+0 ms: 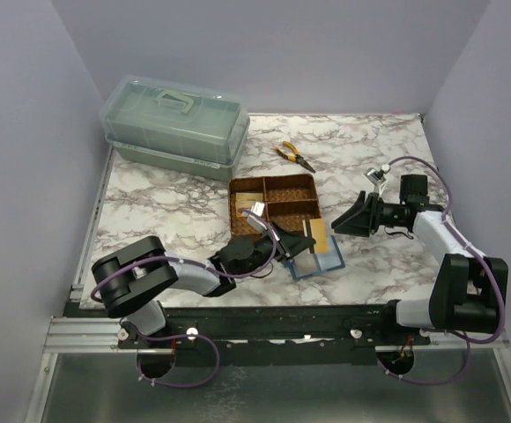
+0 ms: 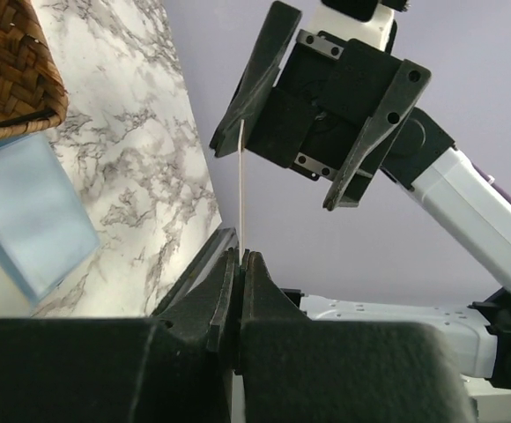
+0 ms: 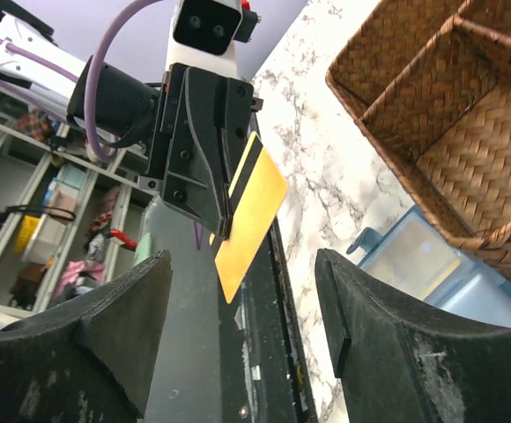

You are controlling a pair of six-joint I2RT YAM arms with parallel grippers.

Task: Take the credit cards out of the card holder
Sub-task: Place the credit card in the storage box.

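Note:
My left gripper (image 1: 299,238) is shut on one edge of a yellow-gold credit card (image 1: 316,235) with a dark stripe, held above the table. In the left wrist view the card (image 2: 240,189) shows edge-on, rising from the closed jaws (image 2: 240,257). The teal-blue card holder (image 1: 319,258) lies flat on the marble just below the card; it also shows pale blue in the wrist views (image 2: 26,211) (image 3: 423,264). My right gripper (image 1: 347,220) stands open, facing the card (image 3: 251,211) from the right without touching it, its fingers (image 3: 106,326) spread wide.
A brown woven tray (image 1: 273,187) with three compartments sits right behind the card holder. Yellow-handled pliers (image 1: 295,157) lie further back. A green lidded box (image 1: 174,123) stands at the back left. The table's near edge rail (image 1: 264,313) runs just below the grippers.

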